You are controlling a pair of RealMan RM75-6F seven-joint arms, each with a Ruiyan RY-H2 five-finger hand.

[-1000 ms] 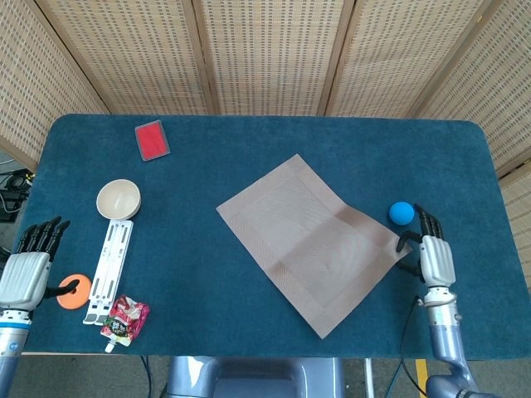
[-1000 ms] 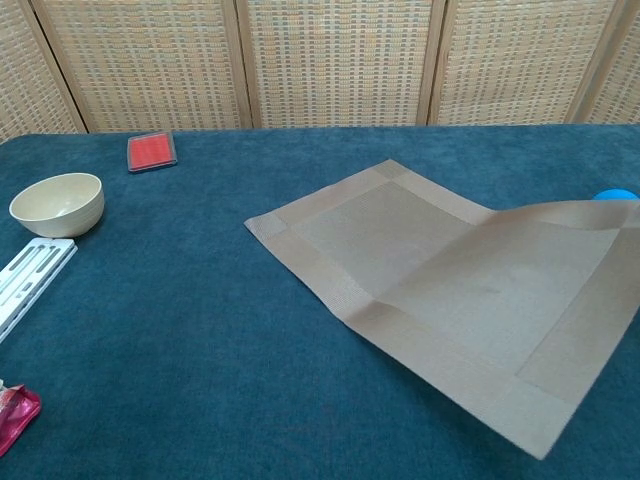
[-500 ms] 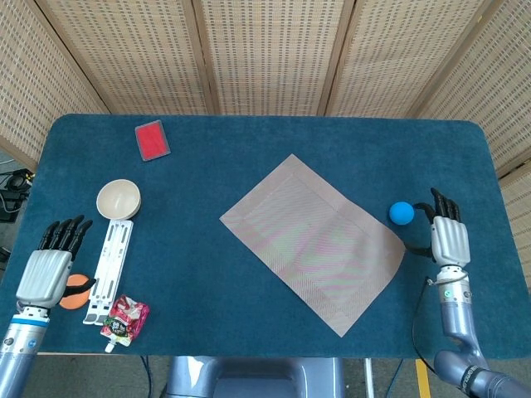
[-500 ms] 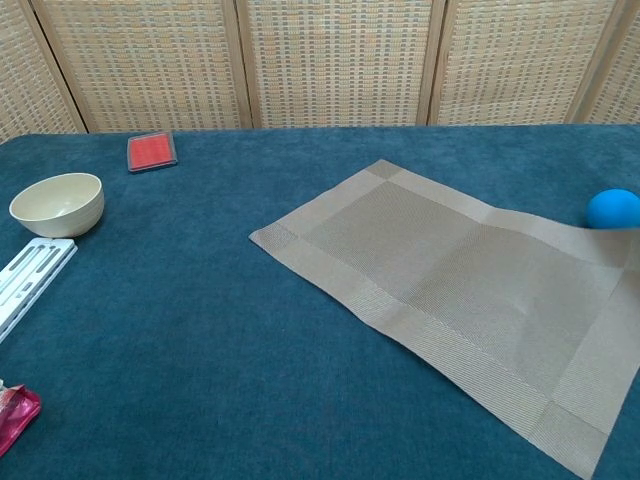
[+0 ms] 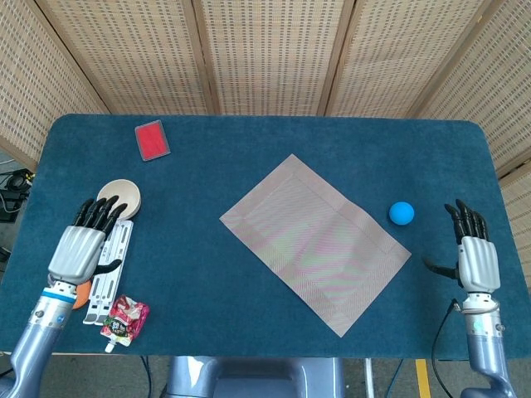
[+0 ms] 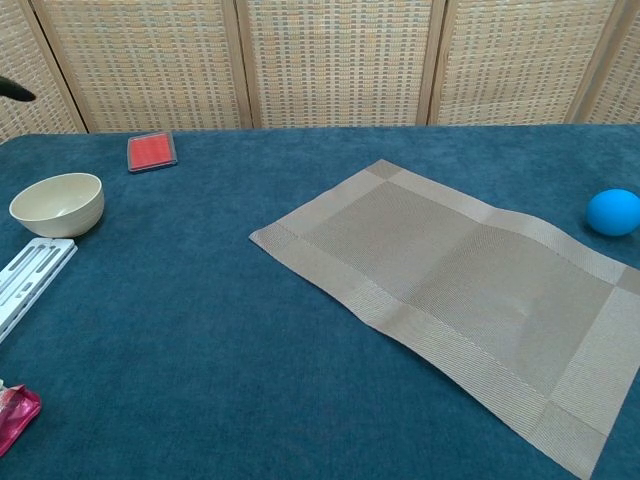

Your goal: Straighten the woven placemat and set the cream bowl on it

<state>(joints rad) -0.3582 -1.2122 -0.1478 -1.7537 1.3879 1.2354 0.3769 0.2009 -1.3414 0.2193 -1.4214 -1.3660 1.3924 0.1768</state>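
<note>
Overall, we find a table (image 5: 249, 133) covered in deep blue, carpet-like cloth, backed by folding screens (image 5: 265, 50) of pale woven cane in wooden frames. The placemat (image 5: 315, 242) is a tan woven rectangle with a bordered edge, lying flat near the middle-right of the table but turned at a diagonal to its edges. The bowl (image 5: 119, 198), cream, round and smooth, stands at the left, well apart from the placemat. Just near of it lies a white slotted plastic strip (image 5: 109, 269), with a red pouch (image 5: 124, 318) at its near end and an orange disc (image 5: 76, 297) partly under the left hand (image 5: 79, 250). That hand is empty, fingers spread, fingertips close by the bowl. The right hand (image 5: 476, 259) is likewise empty and spread, at the right edge. A blue ball (image 5: 401, 213) sits between it and the placemat; a flat red card (image 5: 152, 139) lies far left. Only the head view shows the whole hands and the disc; the chest view shows a slight ripple in the placemat.
</note>
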